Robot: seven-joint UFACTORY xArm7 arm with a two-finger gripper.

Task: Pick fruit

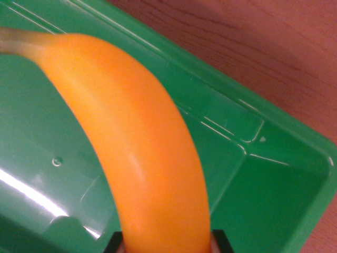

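Observation:
An orange-yellow banana (137,142) fills the middle of the wrist view, curving from its pale stem tip at the upper left down to the bottom edge. My gripper (167,243) is shut on the banana's lower end; only the dark tips of its two fingers (220,240) show on either side of the fruit at the bottom. The banana hangs over a green plastic bin (274,200), close to the camera and blurred. It does not touch the bin floor.
The green bin has a stepped rim and a raised inner ledge running diagonally from upper left to right. Beyond its rim, a reddish-brown wooden tabletop (253,42) fills the upper right corner.

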